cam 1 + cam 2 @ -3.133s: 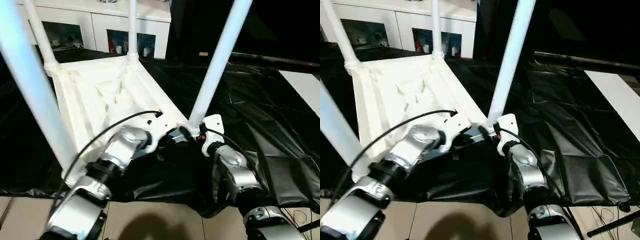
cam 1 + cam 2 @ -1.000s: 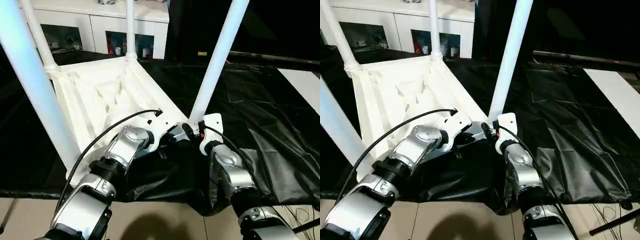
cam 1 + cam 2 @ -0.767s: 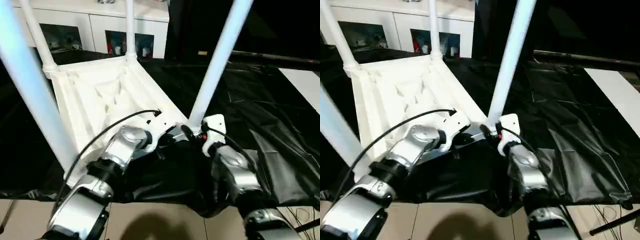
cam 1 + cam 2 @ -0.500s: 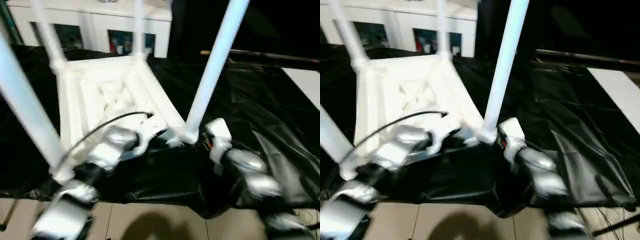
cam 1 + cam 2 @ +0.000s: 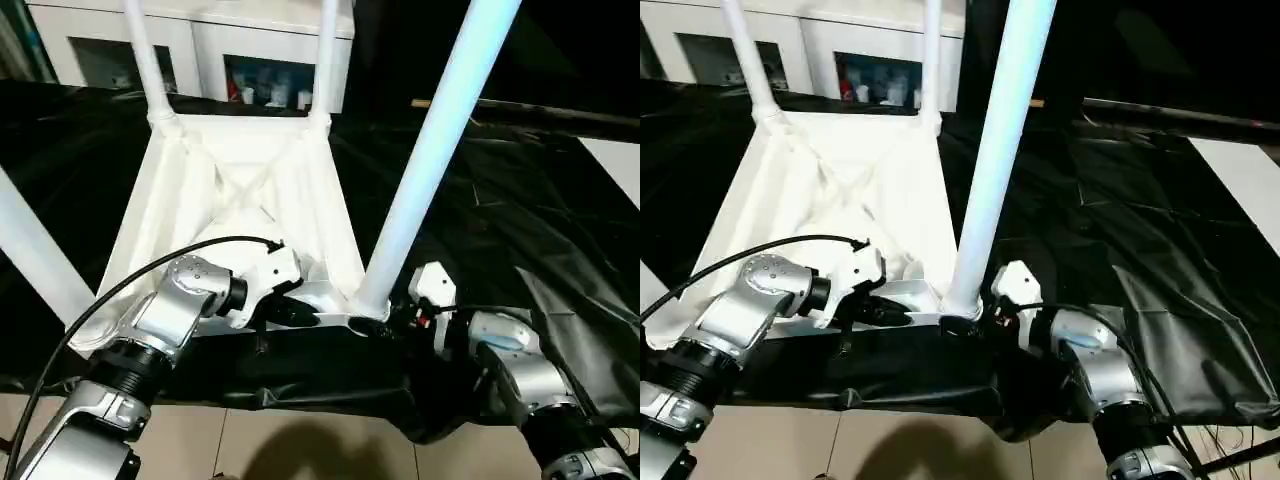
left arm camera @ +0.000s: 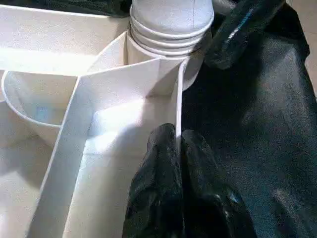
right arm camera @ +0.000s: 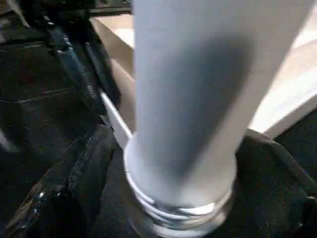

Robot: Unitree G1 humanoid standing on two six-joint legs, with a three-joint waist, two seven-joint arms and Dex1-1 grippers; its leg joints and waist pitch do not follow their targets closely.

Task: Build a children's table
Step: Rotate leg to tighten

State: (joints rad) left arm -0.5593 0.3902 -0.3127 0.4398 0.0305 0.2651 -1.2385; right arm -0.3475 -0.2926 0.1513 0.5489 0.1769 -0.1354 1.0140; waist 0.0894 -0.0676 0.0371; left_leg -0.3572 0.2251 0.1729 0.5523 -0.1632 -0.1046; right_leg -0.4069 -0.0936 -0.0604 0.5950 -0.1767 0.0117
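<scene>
The children's table (image 5: pixel 240 200) lies upside down on the black-draped worktop (image 5: pixel 520 200), ribbed underside up, with four legs standing in its corner sockets. Your left pincer (image 6: pixel 176 144) is pressed together on the thin wall of the near edge, right beside the near right socket. Your right pincer (image 7: pixel 168 198) stands apart, a finger on each side of the base of the near right leg (image 5: pixel 435 150), just above its ringed collar. Whether those fingers (image 7: pixel 74 173) touch the leg, you cannot tell from here.

The job now looks like seating this last leg firmly. Keep the left grip steady so the top does not slide on the slippery black cover. Close the right pincer squarely across the tube, low down near the collar, where it gives least leverage to tilt. Turn the leg about its axis to screw it in, then let go, turn back and grip again. Watch the rings at the collar: if they sit level with the socket rim all round, the leg is likely home.
</scene>
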